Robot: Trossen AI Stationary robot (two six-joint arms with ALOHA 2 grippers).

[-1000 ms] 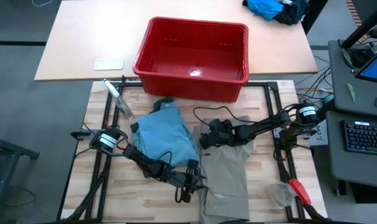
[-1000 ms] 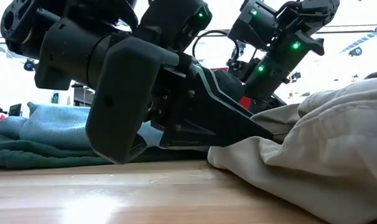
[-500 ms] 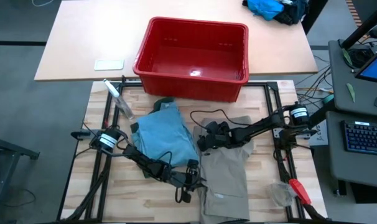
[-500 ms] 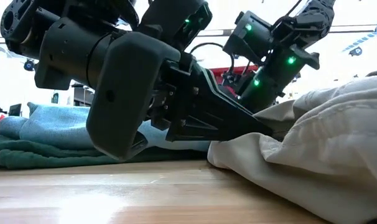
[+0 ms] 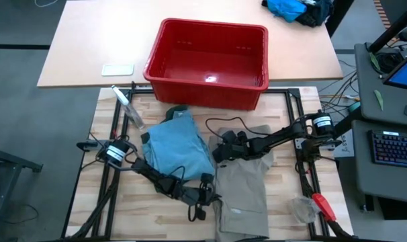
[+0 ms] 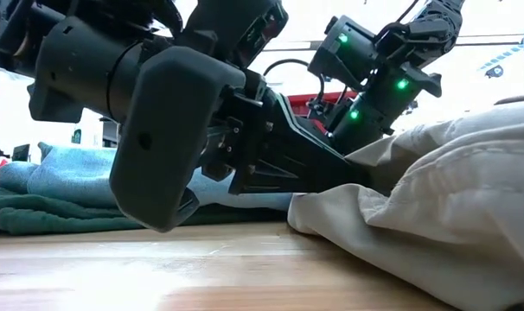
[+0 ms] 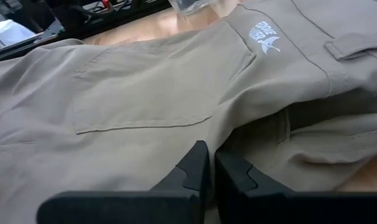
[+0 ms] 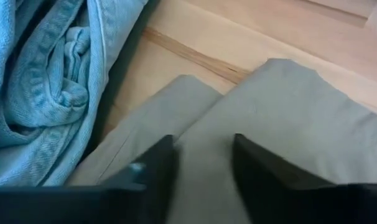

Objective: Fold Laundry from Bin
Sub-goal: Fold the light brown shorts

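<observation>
Low view: left hand hides in khaki trousers, clamped | right hand astride khaki edge, apart

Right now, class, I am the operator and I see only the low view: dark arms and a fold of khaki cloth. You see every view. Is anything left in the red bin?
Observer: No. The high view shows the bin with nothing in it.
Operator: Where are the left jaws?
Observer: The left gripper is shut at a fold of the khaki trousers, beside a back pocket.
Operator: And the right?
Observer: The right gripper has its jaws apart over a corner of the trousers, next to the blue jeans.
</observation>
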